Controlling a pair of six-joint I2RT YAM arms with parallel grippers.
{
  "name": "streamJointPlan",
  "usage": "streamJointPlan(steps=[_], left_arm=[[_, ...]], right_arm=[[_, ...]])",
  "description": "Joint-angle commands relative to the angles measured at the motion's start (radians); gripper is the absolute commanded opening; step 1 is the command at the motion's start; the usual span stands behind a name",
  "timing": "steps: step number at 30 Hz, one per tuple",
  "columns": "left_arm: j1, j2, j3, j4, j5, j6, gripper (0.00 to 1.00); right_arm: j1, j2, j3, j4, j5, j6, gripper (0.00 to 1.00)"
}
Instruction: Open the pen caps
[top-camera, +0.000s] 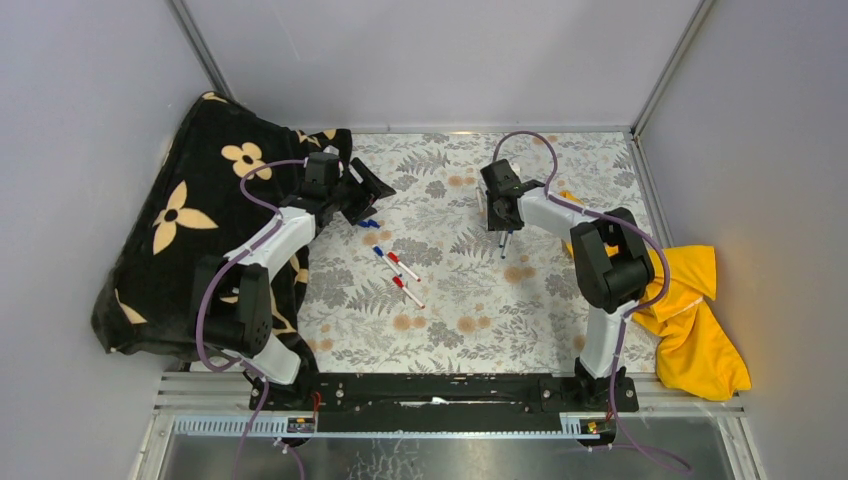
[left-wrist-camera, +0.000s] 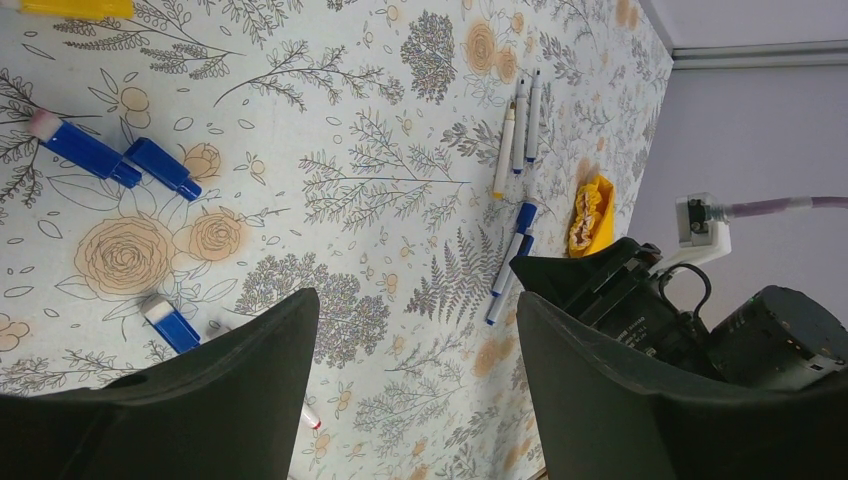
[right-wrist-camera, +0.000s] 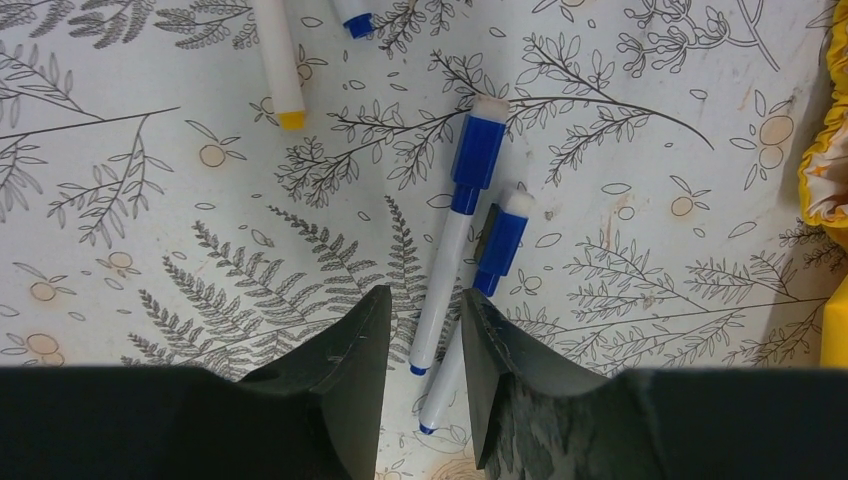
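Left claw (left-wrist-camera: 415, 315): we see it wide open, empty, near blue caps (left-wrist-camera: 160, 167).
Right claw (right-wrist-camera: 425, 305): half open astride two pens (right-wrist-camera: 440, 270).

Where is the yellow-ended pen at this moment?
Right half of the table: in the right wrist view the yellow-ended pen lies at top left on the floral table cover, beyond the open right gripper, image-left of two blue-capped pens.
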Motion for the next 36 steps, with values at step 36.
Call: streamJointPlan(steps=[36], left_arm=[[-0.006,0.018,0.039,0.064,0.082,0.011,0.81]], right_arm=[[0.038,-0.105,-0.137,0.106,-0.118,-0.113,0.0]])
